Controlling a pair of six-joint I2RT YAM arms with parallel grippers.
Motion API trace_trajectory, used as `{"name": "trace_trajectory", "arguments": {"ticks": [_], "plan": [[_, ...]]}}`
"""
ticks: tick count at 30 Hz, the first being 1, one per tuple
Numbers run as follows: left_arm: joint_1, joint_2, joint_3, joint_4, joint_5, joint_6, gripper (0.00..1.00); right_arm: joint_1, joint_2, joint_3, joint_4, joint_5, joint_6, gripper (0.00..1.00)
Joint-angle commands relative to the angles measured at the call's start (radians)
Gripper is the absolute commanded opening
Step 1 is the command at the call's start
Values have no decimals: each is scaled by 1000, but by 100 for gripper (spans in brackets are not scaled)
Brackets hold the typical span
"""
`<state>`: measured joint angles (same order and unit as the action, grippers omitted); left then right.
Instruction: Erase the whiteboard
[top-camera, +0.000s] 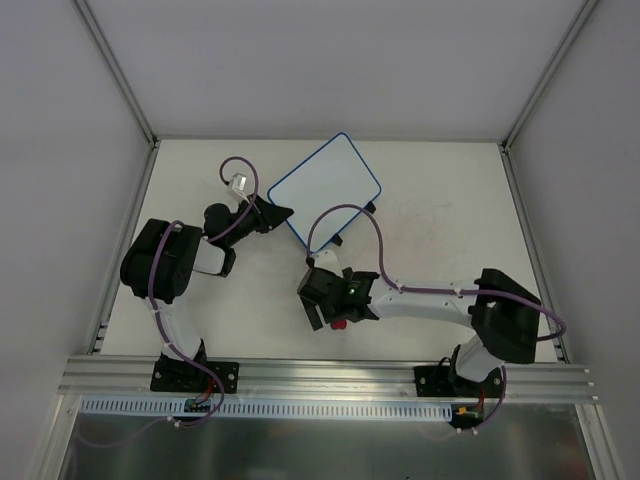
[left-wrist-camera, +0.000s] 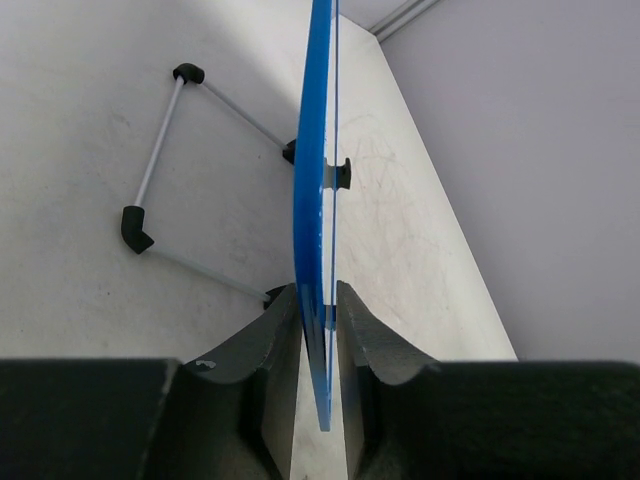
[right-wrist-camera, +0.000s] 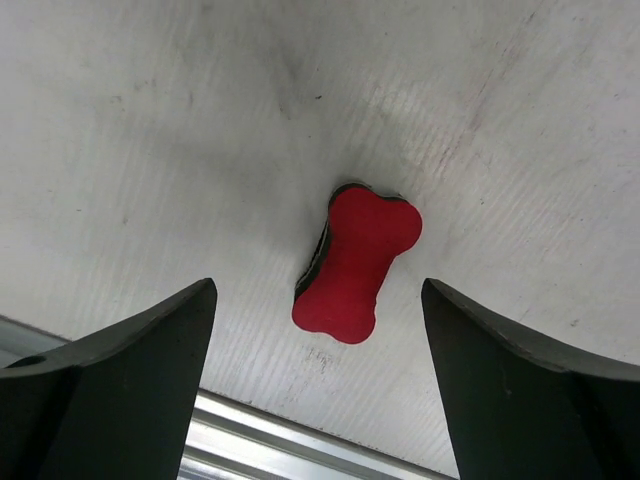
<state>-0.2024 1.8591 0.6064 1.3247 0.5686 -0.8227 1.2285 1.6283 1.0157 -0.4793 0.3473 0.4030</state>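
Note:
The whiteboard (top-camera: 325, 190) is a white board with a blue rim, standing tilted at the table's back middle. My left gripper (top-camera: 275, 215) is shut on its left edge. In the left wrist view the board (left-wrist-camera: 315, 200) shows edge-on between the closed fingers, my left gripper (left-wrist-camera: 318, 330) clamping it. The red bone-shaped eraser (right-wrist-camera: 357, 262) lies flat on the table. My right gripper (right-wrist-camera: 318, 330) is open above it with fingers on either side, apart from it. In the top view the right gripper (top-camera: 322, 305) hides most of the eraser (top-camera: 340, 322).
A grey wire stand with black corner pieces (left-wrist-camera: 160, 170) is behind the board in the left wrist view. The aluminium rail (top-camera: 320, 375) runs along the table's near edge, just below the eraser. White walls enclose the table on three sides.

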Motion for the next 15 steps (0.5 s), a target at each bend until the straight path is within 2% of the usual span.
{"name": "trace_trajectory", "arguments": {"ticks": [1, 6, 11, 15], "plan": [[-3, -3, -7, 357, 30, 16, 20, 6, -129, -3, -8, 64, -4, 88], [0, -9, -16, 357, 24, 17, 28, -1, -234, -43, -10, 114, -24, 88], [1, -15, -22, 357, 27, 33, 42, -47, -399, -127, -8, 140, -30, 88], [1, -34, -33, 357, 31, 45, 64, -104, -539, -222, -10, 153, -30, 88]]}}
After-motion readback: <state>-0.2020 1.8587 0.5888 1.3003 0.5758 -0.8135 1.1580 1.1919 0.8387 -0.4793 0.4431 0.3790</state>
